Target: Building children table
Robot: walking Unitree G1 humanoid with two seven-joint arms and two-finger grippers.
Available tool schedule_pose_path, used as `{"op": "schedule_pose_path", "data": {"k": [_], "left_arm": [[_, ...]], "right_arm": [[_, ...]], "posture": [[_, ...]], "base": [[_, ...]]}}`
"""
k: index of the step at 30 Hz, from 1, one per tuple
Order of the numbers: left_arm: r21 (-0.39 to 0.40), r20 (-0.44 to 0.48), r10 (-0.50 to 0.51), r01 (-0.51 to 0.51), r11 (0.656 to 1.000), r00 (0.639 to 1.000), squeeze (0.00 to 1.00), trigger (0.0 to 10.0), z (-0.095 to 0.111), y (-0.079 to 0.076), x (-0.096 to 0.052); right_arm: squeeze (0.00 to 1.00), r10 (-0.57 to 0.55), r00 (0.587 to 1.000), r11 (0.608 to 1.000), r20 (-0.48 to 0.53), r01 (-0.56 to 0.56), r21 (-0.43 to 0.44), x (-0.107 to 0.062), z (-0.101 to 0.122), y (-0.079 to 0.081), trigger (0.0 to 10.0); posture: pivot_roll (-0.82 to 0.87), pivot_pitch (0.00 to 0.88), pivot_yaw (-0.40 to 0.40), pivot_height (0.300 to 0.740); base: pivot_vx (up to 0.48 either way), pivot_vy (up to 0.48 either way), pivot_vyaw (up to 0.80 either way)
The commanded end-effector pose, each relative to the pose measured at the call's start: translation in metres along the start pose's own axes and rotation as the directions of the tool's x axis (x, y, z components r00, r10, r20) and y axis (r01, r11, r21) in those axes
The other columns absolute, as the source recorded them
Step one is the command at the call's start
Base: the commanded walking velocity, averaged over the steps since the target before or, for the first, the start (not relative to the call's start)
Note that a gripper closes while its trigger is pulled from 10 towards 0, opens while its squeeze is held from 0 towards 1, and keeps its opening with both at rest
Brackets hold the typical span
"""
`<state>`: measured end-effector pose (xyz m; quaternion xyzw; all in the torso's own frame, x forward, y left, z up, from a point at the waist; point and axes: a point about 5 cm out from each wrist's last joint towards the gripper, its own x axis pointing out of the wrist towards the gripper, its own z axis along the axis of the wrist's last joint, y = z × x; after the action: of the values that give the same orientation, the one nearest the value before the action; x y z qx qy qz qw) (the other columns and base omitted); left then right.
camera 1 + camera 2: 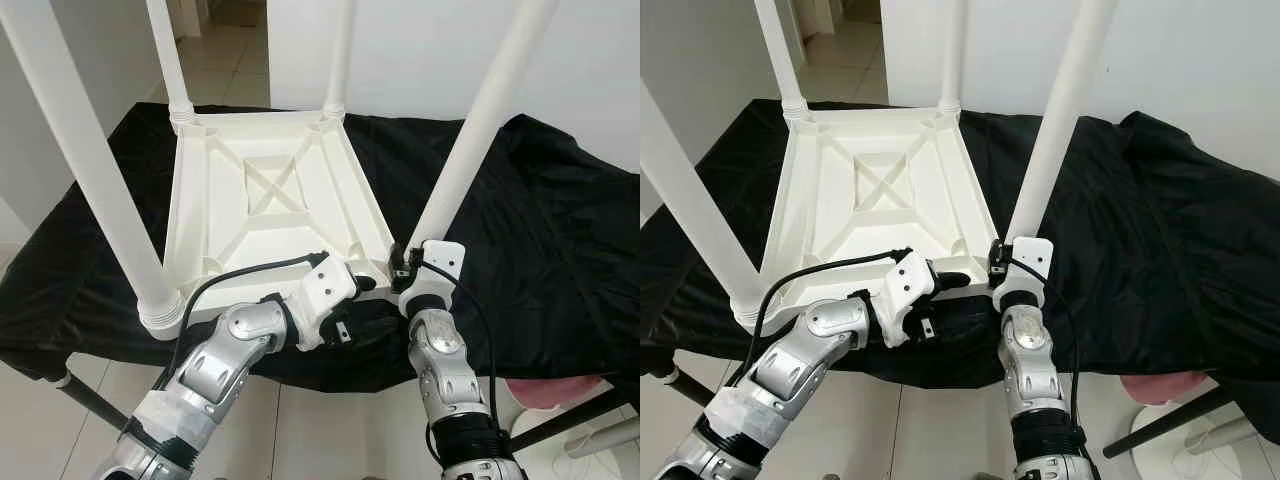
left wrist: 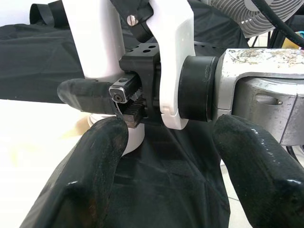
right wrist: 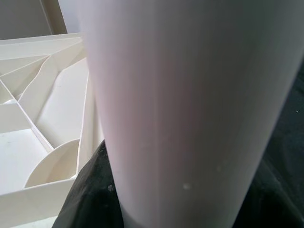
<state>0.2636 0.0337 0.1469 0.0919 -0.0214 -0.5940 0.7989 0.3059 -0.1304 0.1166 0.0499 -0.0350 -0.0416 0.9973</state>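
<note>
A white plastic children's table (image 1: 270, 190) lies upside down on a black cloth (image 1: 540, 220), its legs pointing up. My right gripper (image 1: 405, 262) sits at the foot of the near right leg (image 1: 470, 150), shut on it; one black finger (image 2: 85, 95) lies across that leg (image 2: 95, 42). The same leg (image 3: 190, 104) looms very close in the right wrist view, beside the ribbed underside (image 3: 52, 104). My left gripper (image 1: 362, 290) is open at the table's near right corner, pointing at my right wrist (image 2: 199, 85), with nothing between its fingers (image 2: 95, 156).
The near left leg (image 1: 90, 170) and the two far legs (image 1: 168, 50) stand tall around the work area. The cloth-covered stand ends just before me. A pink and white object (image 1: 550, 392) is on the floor at lower right, and a fan (image 2: 242, 19) stands behind.
</note>
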Motion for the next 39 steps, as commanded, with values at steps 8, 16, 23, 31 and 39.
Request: {"op": "schedule_pose_path", "data": {"k": [8, 16, 23, 31, 39], "left_arm": [[0.003, -0.006, -0.023, 0.023, 1.0, 1.0, 0.0, 10.0, 0.0, -0.001, 0.001], [0.005, -0.002, -0.021, 0.021, 1.0, 1.0, 0.0, 10.0, 0.0, -0.001, 0.002], [0.005, -0.001, -0.019, 0.019, 1.0, 1.0, 0.0, 10.0, 0.0, 0.0, 0.002], [0.006, 0.0, -0.018, 0.018, 1.0, 1.0, 0.0, 10.0, 0.001, 0.001, 0.002], [0.006, 0.0, -0.019, 0.019, 1.0, 1.0, 0.0, 10.0, 0.001, 0.002, 0.002]], "right_arm": [[1.0, 0.024, 1.0, 0.997, -0.008, -0.023, 0.077, -0.005, 0.001, 0.004, 10.0], [1.0, 0.114, 0.993, 0.993, 0.019, -0.114, 0.013, -0.01, 0.008, 0.0, 10.0], [0.0, 0.22, 0.975, 0.975, 0.022, -0.219, -0.028, -0.01, 0.009, -0.012, 10.0], [0.0, 0.439, 0.898, 0.892, -0.017, -0.439, -0.108, 0.0, 0.01, -0.034, 10.0], [0.0, 0.575, 0.815, 0.803, -0.07, -0.579, -0.145, 0.009, 0.009, -0.035, 10.0]], "posture": [[-0.04, 0.0, -0.025, 0.74], [-0.05, 0.0, -0.03, 0.74], [-0.05, 0.0, -0.03, 0.74], [-0.05, 0.0, -0.025, 0.74], [-0.05, 0.0, -0.017, 0.74]], "base": [[0.0, 0.0, 0.0], [0.0, 0.0, 0.0], [0.0, 0.0, 0.0], [0.0, 0.0, 0.0], [0.0, 0.0, 0.0]]}}
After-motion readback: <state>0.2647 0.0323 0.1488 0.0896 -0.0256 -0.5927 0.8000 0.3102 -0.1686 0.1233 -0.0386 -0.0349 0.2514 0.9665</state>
